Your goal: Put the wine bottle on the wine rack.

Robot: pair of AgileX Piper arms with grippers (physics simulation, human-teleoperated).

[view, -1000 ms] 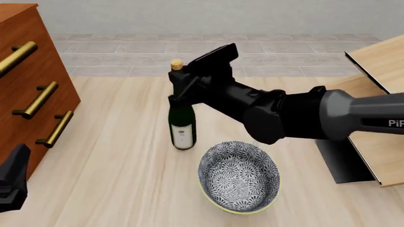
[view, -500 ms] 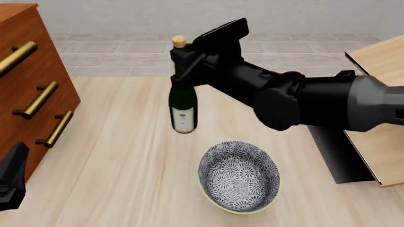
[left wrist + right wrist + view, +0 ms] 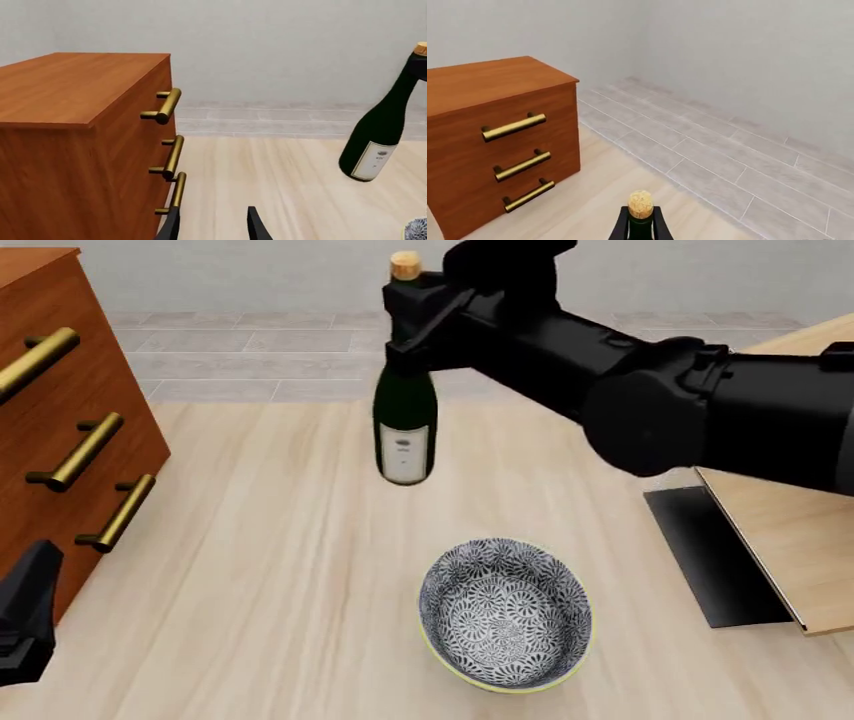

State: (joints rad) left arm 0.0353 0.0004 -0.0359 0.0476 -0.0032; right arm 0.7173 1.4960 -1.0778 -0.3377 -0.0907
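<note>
One pincer, the right (image 3: 416, 302), was clenched on the neck of the bottle (image 3: 403, 420), which hung upright, clear of the table (image 3: 267, 570). Left to do: carry it right to the rack (image 3: 787, 530). The left pincer (image 3: 212, 226) stood released.

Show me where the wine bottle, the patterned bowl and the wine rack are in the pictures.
wine bottle (image 3: 403, 410), front view, on its dark green body above the label.
patterned bowl (image 3: 506, 612), front view, on its inside floor.
wine rack (image 3: 785, 530), front view, on its slanted wooden panel.
</note>
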